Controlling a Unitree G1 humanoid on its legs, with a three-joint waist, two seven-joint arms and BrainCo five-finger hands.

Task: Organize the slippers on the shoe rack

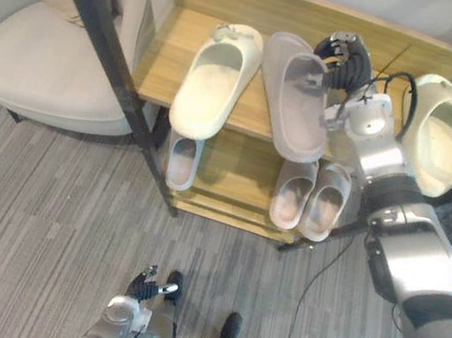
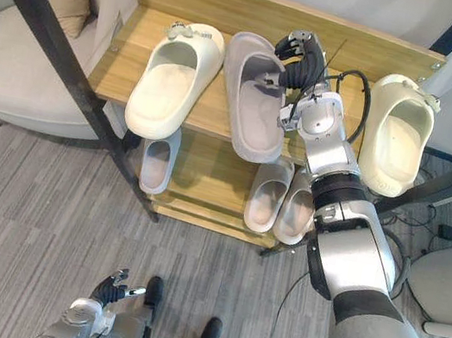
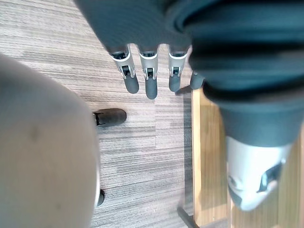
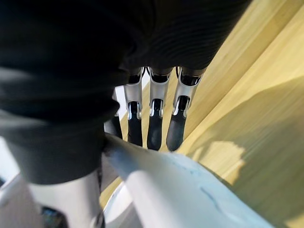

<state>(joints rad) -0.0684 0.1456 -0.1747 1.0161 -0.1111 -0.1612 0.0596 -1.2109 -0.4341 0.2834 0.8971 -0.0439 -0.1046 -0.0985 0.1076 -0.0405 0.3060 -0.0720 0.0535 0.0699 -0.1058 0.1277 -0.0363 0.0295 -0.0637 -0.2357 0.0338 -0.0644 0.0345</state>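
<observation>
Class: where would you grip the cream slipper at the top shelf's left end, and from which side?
Probably the cream slipper's heel, from the front: it overhangs the top shelf's front edge, leaving room for fingers beneath and a thumb inside.

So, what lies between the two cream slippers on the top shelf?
The grey slipper, with the right hand gripping its rim, as both eye views show.

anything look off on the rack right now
The cream pair is split: the left cream slipper and the right cream slipper sit apart on the top shelf. The grey slipper lies tilted between them, overhanging the front edge, gripped by the right hand.
</observation>
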